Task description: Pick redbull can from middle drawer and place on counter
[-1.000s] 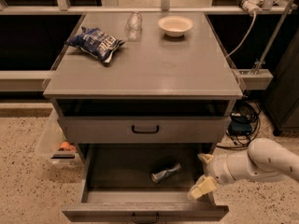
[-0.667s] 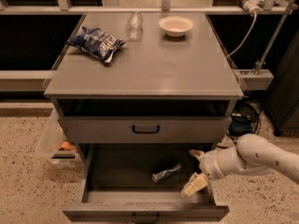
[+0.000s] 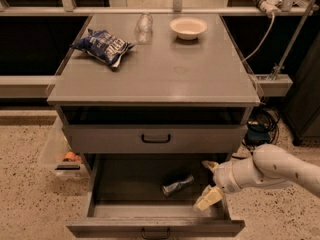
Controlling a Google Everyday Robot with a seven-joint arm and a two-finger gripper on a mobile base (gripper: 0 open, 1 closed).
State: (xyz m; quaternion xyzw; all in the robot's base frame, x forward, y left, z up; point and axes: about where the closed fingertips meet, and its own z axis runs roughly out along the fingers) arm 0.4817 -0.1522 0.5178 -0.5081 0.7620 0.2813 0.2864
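Note:
The redbull can [image 3: 177,184] lies on its side on the dark floor of the pulled-out middle drawer [image 3: 150,226], right of the floor's centre. My gripper [image 3: 207,182] is inside the drawer at its right side, just right of the can and not touching it. Its two pale fingers [image 3: 208,199] are spread apart and hold nothing. The white arm comes in from the right. The grey counter [image 3: 165,74] spans the top of the cabinet above.
On the counter stand a blue-and-white snack bag [image 3: 103,46], a clear plastic bottle [image 3: 143,26] and a white bowl [image 3: 188,27]. A closed drawer [image 3: 155,138] sits above the open one. A clear bin [image 3: 60,156] is on the floor at left, and cables [image 3: 260,126] are at right.
My gripper has moved left inside the open drawer, closer to the can. The can and the things on the counter have not moved.

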